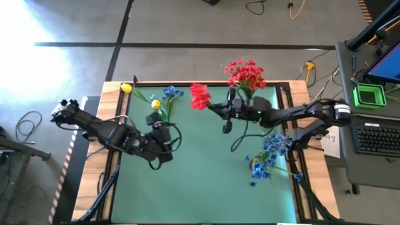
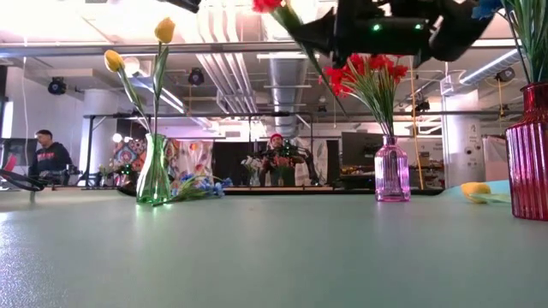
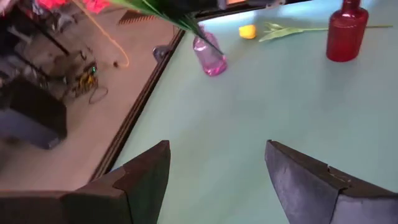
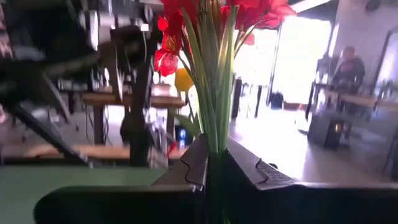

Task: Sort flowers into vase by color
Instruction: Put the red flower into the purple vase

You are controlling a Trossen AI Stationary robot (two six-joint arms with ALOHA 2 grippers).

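My right gripper [image 1: 217, 108] is shut on a red flower [image 1: 200, 97] above the table's far middle. Beside it stands the pink vase [image 2: 391, 171] with a bunch of red flowers [image 1: 245, 74]. The green vase [image 2: 154, 171] at the far left holds two yellow flowers [image 2: 163, 31], and blue flowers [image 2: 199, 184] lie at its foot. The red vase [image 2: 527, 154] at the right holds blue flowers [image 1: 269, 155]. One yellow flower [image 3: 247, 31] lies on the table near it. My left gripper [image 3: 217, 180] hovers open over the left half of the table, with nothing between its fingers. My right gripper pinches the red flower's green stem and leaves [image 4: 214, 124] between its two fingers, below the blooms. The fingers come nearly level from the table's right. The flower is lifted clear, with its blooms [image 4: 186, 25] standing past the fingertips and its lower stem [image 2: 334, 90] slanting down.
The green tabletop [image 1: 200, 181] has a wooden rim. A keyboard [image 1: 378, 137] and a green box [image 1: 369, 95] sit on a bench to the right. People show in the room beyond the table.
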